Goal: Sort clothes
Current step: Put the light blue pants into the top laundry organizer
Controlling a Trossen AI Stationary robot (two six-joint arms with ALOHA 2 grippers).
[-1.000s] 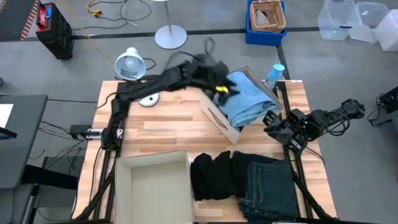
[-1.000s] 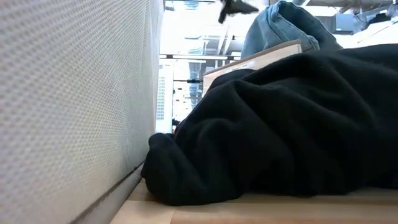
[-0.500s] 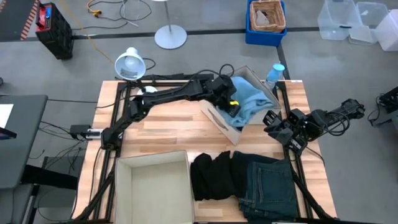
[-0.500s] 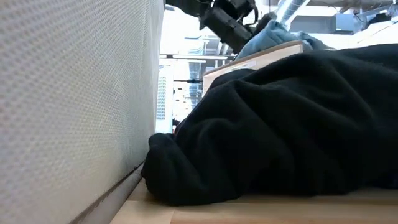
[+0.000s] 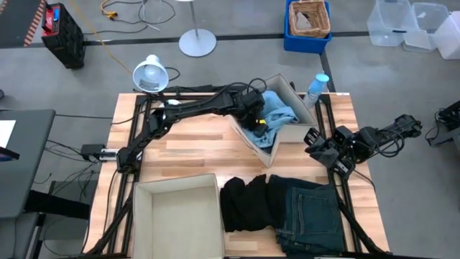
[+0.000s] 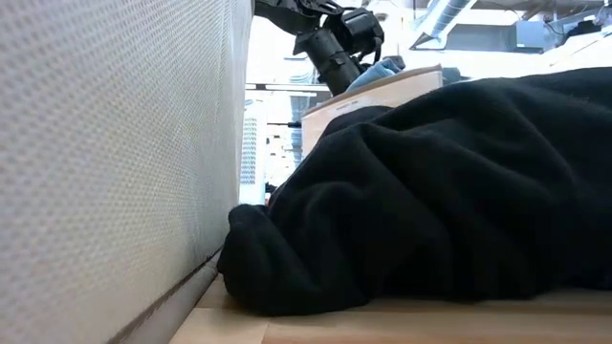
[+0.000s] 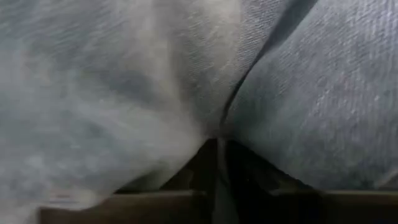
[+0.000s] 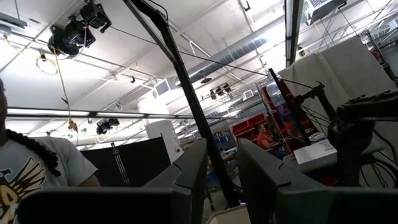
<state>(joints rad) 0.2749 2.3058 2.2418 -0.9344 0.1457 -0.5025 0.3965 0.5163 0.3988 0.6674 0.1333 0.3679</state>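
Note:
The light blue denim piece point(image 5: 279, 115) lies bunched inside the far cardboard box point(image 5: 251, 140); it also shows in the low view point(image 6: 381, 69). My left gripper point(image 5: 257, 124) is down in that box on the denim, fingers shut; the left wrist view is filled by denim point(image 7: 124, 81). The black garment point(image 5: 244, 201) and the dark blue-green jeans point(image 5: 309, 212) lie side by side on the table's near part. My right gripper point(image 5: 314, 144) waits open at the table's right edge, empty. The turquoise top is out of view. My left gripper presses its shut fingers point(image 7: 211, 168) down into the denim point(image 7: 214, 127) near the box's near-left wall, coming slanting from above and from the table's left. The cloth dents and creases around the fingertips. Whether a fold is caught between them, I cannot tell.
An open cardboard box point(image 5: 176, 181) stands at the near left; its wall point(image 6: 115, 143) fills the low view's left. A lamp point(image 5: 149, 73) and a bottle point(image 5: 318, 85) stand at the far edge. A person point(image 8: 37, 162) shows beyond the table in the right wrist view.
My left gripper has swung down from above the far box onto the denim and pushed it toward the box's near-left wall. The denim, which draped over the box's right side, has sunk inside the box and bunched up.

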